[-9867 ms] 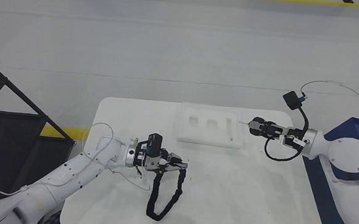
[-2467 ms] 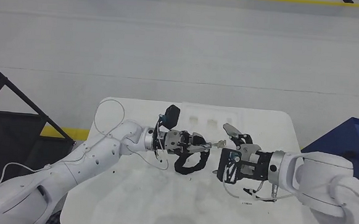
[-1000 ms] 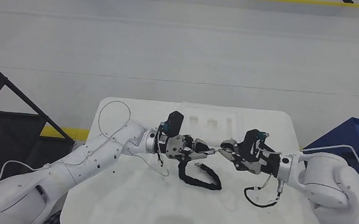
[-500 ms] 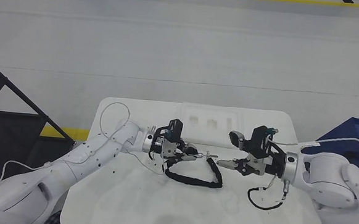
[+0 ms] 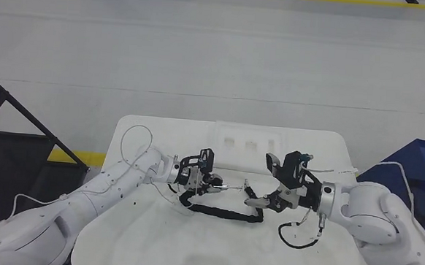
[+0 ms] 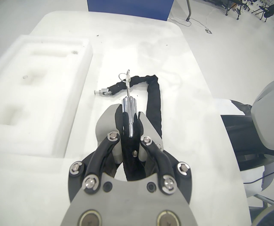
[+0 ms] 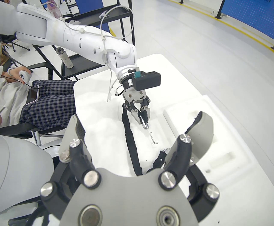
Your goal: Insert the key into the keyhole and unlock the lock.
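Top view: the left gripper is clenched on the lock over the middle of the surface. It sits just on the near side of the foam tray, which lies along the far edge. The key juts from the lock toward the right gripper, which is released and holds nothing. The chain trails from the lock in a slack loop toward the near edge.

Left wrist view: detail that is too small to make out from above shows here. The lock is a polished metal barrel pinched across its sides, and the key has its blade seated in the barrel's end. The chain's pin end lies free on the surface, apart from the lock, so the lock looks already opened. The barrel is hard and slick and would likely twist unless it is squeezed firmly on its body. The key is thin and light, best taken by its flat head and turned without side load. The sleeved chain is limp and probably weighty, so it should drag on whatever lifts it.

Right wrist view: the right gripper's fingers stand wide apart. The key lies ahead of them, near but untouched. This view also gives the far side of the left gripper, shut around the lock, and the chain running back toward the right gripper.
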